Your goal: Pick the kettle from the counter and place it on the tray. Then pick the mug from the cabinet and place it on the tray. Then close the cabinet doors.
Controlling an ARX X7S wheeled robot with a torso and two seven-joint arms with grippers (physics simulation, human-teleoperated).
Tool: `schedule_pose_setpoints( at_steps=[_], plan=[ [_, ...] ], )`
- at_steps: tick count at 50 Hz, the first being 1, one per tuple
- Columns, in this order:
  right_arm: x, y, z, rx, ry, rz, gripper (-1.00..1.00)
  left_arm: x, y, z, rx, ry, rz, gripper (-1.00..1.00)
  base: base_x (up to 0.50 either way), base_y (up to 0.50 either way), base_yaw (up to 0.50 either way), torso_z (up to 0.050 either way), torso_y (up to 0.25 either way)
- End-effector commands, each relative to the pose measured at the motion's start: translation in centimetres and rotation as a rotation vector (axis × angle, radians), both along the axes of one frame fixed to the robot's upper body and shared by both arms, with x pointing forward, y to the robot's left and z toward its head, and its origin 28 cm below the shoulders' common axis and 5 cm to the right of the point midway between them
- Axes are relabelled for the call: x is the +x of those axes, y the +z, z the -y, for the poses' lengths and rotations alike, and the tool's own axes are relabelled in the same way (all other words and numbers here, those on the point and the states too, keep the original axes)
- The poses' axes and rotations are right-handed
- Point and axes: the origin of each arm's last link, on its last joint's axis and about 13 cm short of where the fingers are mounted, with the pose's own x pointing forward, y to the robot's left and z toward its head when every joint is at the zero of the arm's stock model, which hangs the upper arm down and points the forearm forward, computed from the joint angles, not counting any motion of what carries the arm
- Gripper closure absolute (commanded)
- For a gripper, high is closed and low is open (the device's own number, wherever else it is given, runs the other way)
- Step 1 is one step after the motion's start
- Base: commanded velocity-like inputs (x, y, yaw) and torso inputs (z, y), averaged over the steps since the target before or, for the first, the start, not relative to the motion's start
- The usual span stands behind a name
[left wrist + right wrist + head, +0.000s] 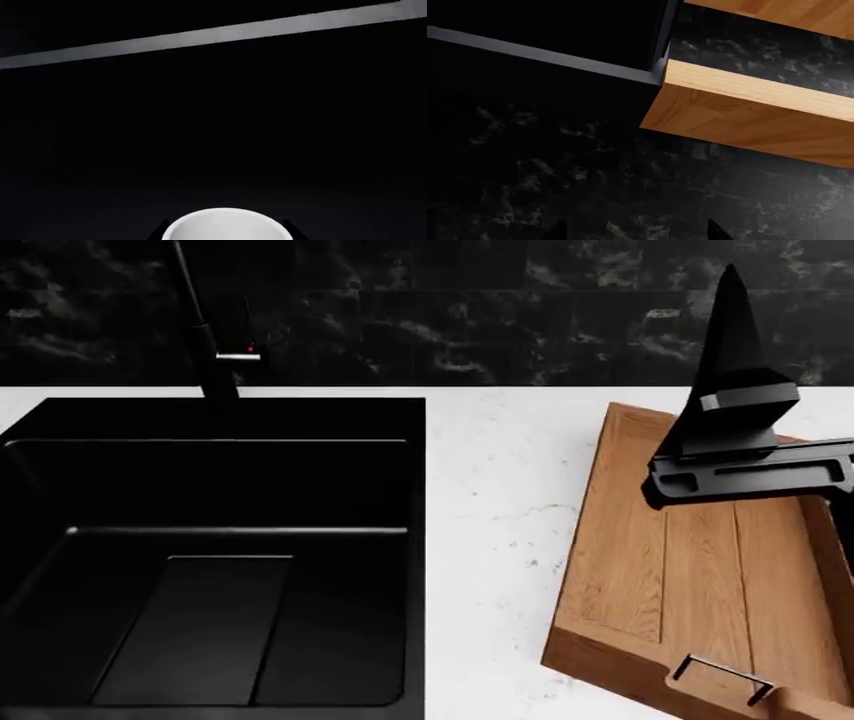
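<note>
Head view: tray (627,540) on the counter (494,530) at 3 o'clock, floor bare where visible. Sink (214,540) at 9 o'clock, faucet (200,330) at 11. A black arm link (734,420) stands over the tray's far end.

Left wrist view: mug (223,225) sits between the left gripper's (223,231) jaw tips; dark all round, so whether it is clenched on it I cannot tell.

Right wrist view: wooden shelves (747,110) against dark tile wall (560,175). Right gripper (635,229) released.

Kettle not seen.
</note>
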Motion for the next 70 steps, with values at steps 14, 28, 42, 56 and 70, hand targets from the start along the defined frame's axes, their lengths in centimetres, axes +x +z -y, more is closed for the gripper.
schedule_pose_setpoints(
  at_steps=[14,28,42,56,70],
  plan=[
    [-0.8,-0.8,0.1,0.022,0.016,0.007,-1.00,-7.9,-3.3,1.7,0.124,-0.240,0.168,1.00,-0.28,0.00,0.00,0.000,0.000],
    [-0.7,-1.6,0.2,0.035,0.028,-0.008,-1.00,-9.4,-18.3,3.5,0.104,-0.450,-0.035,1.00,0.00,0.00,0.00,0.000,0.000],
    [-0.3,-1.9,0.4,0.062,0.035,-0.030,-1.00,-10.4,-26.3,5.0,0.201,-0.691,-0.206,1.00,0.00,-0.14,0.00,0.000,0.000],
    [-0.3,-2.1,0.5,0.062,0.032,-0.036,-1.00,-9.8,-27.4,5.3,0.203,-0.697,-0.242,1.00,0.00,-0.50,0.00,0.000,0.000],
    [-0.4,-2.2,0.6,0.066,0.030,-0.037,-1.00,-9.2,-27.8,5.3,0.196,-0.693,-0.260,1.00,0.00,-0.50,0.00,0.000,0.000]
  ],
)
